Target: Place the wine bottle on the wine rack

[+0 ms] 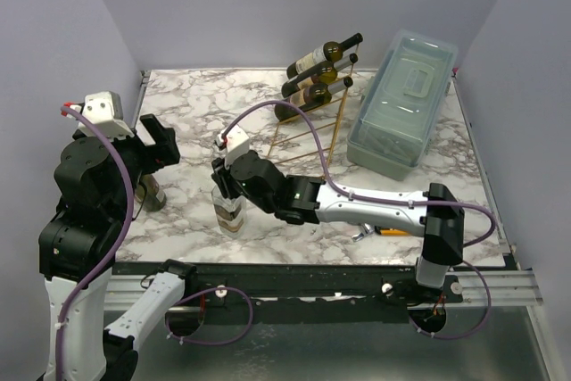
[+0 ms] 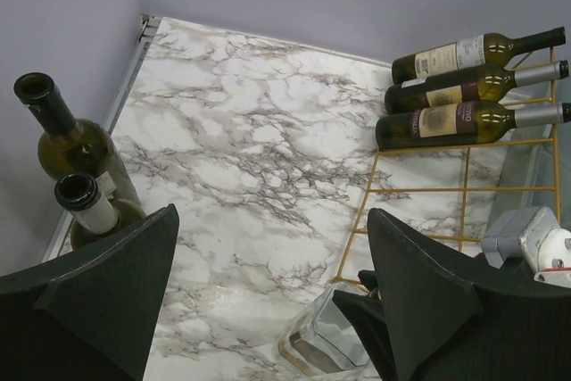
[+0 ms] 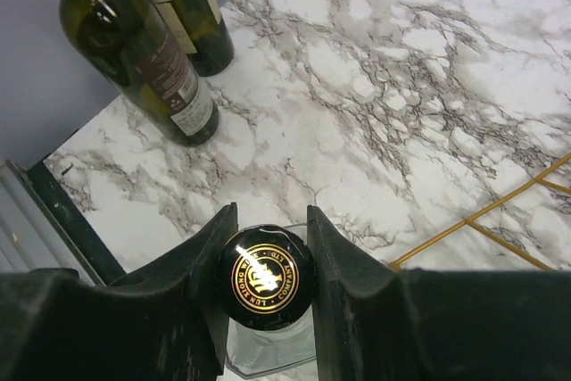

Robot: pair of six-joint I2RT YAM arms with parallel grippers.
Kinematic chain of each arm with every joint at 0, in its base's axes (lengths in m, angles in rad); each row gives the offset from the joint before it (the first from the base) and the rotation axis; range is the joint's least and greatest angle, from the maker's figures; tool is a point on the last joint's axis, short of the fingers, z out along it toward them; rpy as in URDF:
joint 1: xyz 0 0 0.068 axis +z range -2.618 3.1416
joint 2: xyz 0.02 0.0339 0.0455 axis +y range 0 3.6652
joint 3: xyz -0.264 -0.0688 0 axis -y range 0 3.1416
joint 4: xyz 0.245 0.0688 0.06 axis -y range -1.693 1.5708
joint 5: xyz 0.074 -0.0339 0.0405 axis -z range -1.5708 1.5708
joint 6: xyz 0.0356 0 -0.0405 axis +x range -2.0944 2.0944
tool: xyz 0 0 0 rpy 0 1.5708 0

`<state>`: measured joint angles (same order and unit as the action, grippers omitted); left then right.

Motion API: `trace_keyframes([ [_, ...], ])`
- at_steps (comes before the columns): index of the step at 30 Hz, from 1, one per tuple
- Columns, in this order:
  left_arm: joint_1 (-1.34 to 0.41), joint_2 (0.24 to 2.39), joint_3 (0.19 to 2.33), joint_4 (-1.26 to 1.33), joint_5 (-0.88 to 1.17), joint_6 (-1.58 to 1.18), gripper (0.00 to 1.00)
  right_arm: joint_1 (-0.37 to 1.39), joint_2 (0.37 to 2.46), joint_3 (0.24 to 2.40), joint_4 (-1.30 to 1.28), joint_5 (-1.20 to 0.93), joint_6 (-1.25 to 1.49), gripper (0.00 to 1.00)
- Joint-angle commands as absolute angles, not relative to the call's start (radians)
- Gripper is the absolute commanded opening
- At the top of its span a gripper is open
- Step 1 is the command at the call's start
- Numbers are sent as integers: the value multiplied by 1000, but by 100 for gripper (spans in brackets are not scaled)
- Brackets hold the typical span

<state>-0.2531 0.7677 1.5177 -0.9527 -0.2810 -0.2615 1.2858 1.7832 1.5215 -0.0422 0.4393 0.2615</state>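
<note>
Wine bottle [image 3: 268, 347] upright, its black cap [image 3: 266, 278] squarely inside the right pincer [image 3: 268, 231], apparently clamped tight; left pincer [image 2: 272, 213] wide apart.

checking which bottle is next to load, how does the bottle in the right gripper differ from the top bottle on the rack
Pose: the gripped bottle stands upright; the top rack bottle lies on its side across the wine rack. Glass: the gripped bottle is clear, the top rack bottle dark green. State: the right gripper is shut on the gripped bottle's cap; nothing holds the top rack bottle. Both have dark caps.
</note>
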Motion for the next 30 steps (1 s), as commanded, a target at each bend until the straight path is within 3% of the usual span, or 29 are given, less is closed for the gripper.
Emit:
trace_keyframes([
  [1, -258, 758, 1533, -969, -323, -248, 88, 1286, 1814, 1642, -14, 553, 359, 1],
  [10, -258, 737, 1546, -973, -375, -208, 88, 1227, 1861, 1787, -51, 668, 472, 1],
  [13, -257, 726, 1548, -973, -402, -195, 88, 1207, 1856, 1783, -12, 752, 494, 1],
  [30, -257, 685, 1533, -971, -443, -149, 90, 904, 1833, 1776, 109, 801, 619, 1],
])
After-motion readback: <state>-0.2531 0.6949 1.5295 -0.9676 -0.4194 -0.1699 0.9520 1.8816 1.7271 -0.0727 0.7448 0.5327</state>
